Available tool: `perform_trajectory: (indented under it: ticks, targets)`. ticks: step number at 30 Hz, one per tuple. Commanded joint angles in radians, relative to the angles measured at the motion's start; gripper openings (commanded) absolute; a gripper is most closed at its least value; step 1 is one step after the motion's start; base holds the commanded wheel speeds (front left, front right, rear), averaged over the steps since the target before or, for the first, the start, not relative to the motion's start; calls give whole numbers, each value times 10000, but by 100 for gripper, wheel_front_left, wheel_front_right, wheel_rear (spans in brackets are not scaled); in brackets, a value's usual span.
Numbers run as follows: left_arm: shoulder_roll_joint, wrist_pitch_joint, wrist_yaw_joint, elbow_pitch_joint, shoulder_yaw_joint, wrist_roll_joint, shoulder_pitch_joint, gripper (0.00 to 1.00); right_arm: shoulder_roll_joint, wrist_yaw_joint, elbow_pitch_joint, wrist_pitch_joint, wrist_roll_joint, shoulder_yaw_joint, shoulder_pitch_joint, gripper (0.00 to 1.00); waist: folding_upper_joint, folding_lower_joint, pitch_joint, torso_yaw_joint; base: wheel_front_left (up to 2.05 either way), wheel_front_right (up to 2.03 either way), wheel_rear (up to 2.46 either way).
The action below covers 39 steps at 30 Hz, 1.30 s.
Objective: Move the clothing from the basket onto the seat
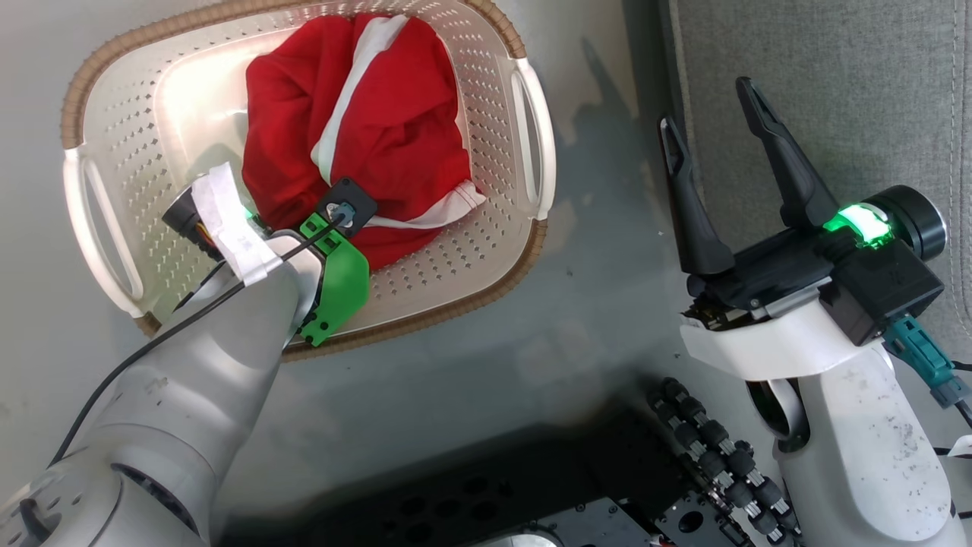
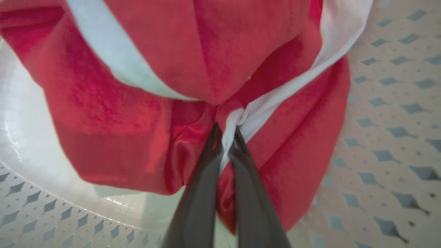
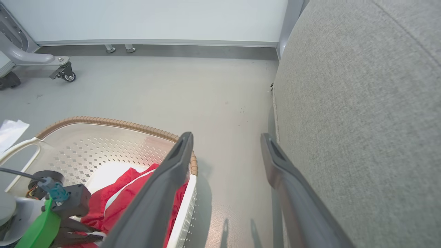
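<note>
In the basket [image 1: 493, 251], by its near wall, the left gripper [image 2: 225, 137] was pressed together on the clothing [image 1: 357, 129]. It pinched a bunched white stripe plus red fabric between its two dark fingers [image 2: 203, 193]. The clothing sat as one crumpled red heap with white stripes, mid-basket, reaching toward the far rim and the right-handle side. Bare perforated base showed along the left-handle side. In the head view the left wrist and its green bracket [image 1: 338, 281] covered the heap's near edge, so the fingers were hidden there.

The basket stood on the grey floor [image 1: 592, 319], near the seat [image 1: 835, 91] and on its left, with a strip of floor between them. The right gripper [image 1: 706, 102] hung over that strip at the seat's edge, fingers spread wide, holding nothing. In the right wrist view one finger crossed the basket's rim and the other ran along the seat's edge. A caster of a wheeled stand [image 3: 65, 74] stood on the floor far beyond the basket, by the wall.
</note>
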Motion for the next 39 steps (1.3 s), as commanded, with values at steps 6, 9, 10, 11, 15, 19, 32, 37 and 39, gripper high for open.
perform_trajectory:
  ticks: [6, 9, 10, 11, 15, 19, 32, 37, 39]
  targets:
    - [-50, -488, -24, 32, -206, -296, 127, 0, -5, -14, 100, -1, 110, 78, -179, 100, 26, -1, -621, 87, 0, 0, 0]
    - [-131, -914, -24, 37, -222, -445, 376, 0, -8, -14, 169, -1, 157, 82, -145, 100, 26, -1, -1150, 133, 0, 0, 0]
    - [-154, -1026, -24, 39, -210, -493, 464, 0, -8, -14, 187, -1, 176, 70, -106, 100, 26, -1, -1322, 158, 0, 0, 0]
    - [-196, -1121, -24, 40, -205, -588, 597, 0, -8, -14, 220, -1, 175, 45, -28, 100, 26, -1, -1544, 198, 0, 0, 0]
    - [-343, -1578, -24, -26, -149, -916, 1086, 0, -11, -14, 431, -1, 84, -4, 338, 100, 26, -1, -2595, 418, 0, 0, 0]
    - [-514, -1933, -25, -145, -107, -1310, 1819, 0, -14, -14, 625, -1, -13, -82, 889, 100, 26, -1, -3842, 650, 0, 0, 0]
    - [-654, -2478, 366, -1842, 540, -2242, 4253, 0, -17, -14, 1336, -1, -84, -82, 3109, 100, 26, -1, -8304, 1027, 0, 0, 0]
    - [-384, -2476, 837, -3265, 1336, -2031, 5210, 0, -17, -14, 1552, -1, -99, 52, 3959, 100, 26, -1, -9623, 1055, 0, 0, 0]
    - [-260, -2475, 979, -3856, 1726, -1926, 5553, 0, -18, -14, 1612, -1, -86, 99, 4250, 100, 26, -1, -10052, 1043, 0, 0, 0]
